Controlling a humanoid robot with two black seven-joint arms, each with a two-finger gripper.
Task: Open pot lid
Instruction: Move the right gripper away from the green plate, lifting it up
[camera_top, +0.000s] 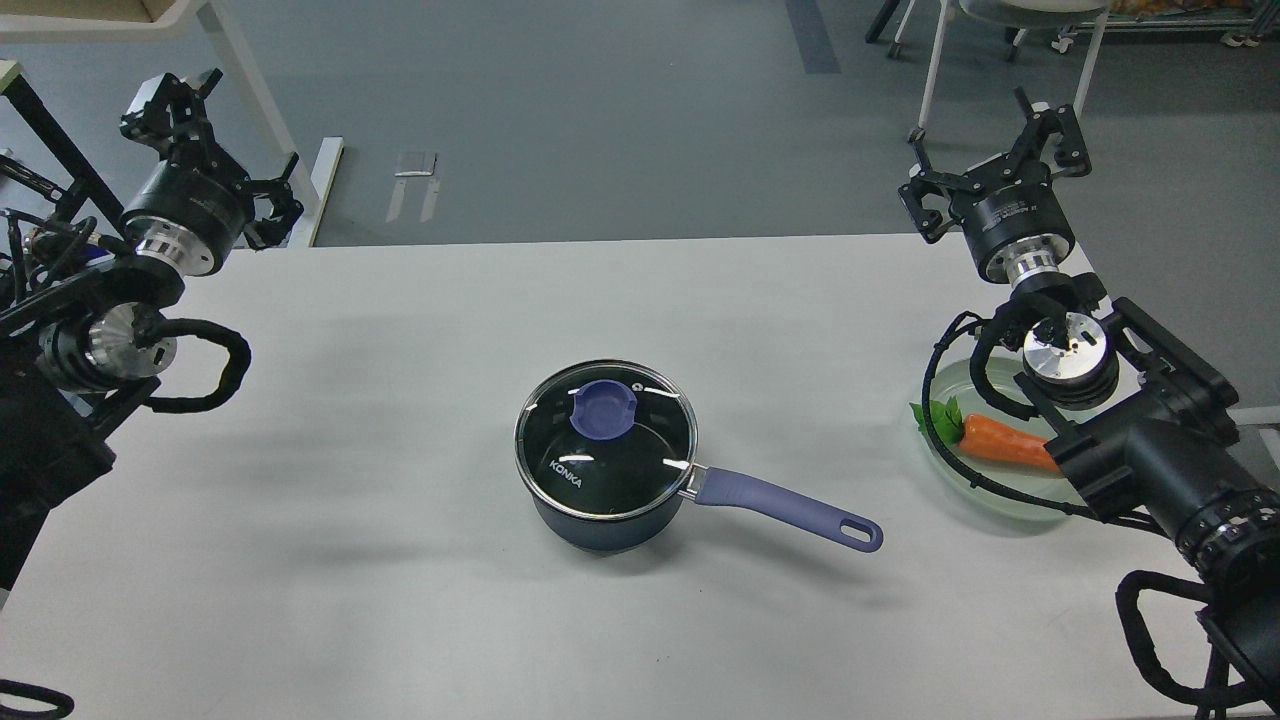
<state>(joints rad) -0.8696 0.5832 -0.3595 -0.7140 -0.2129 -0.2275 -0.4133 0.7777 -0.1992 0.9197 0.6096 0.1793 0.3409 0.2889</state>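
The pot sits mid-tabletop, nearest the camera, its lavender handle pointing right, the glass lid seated on its rim. Well right, a carrot lies on a pale green plate. Both end effectors hover empty, fingers spread: left end effector far left, right end effector far right.

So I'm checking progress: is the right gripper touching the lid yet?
Apart. Head view shows the right gripper raised at the table's far right, lid seated on the pot.
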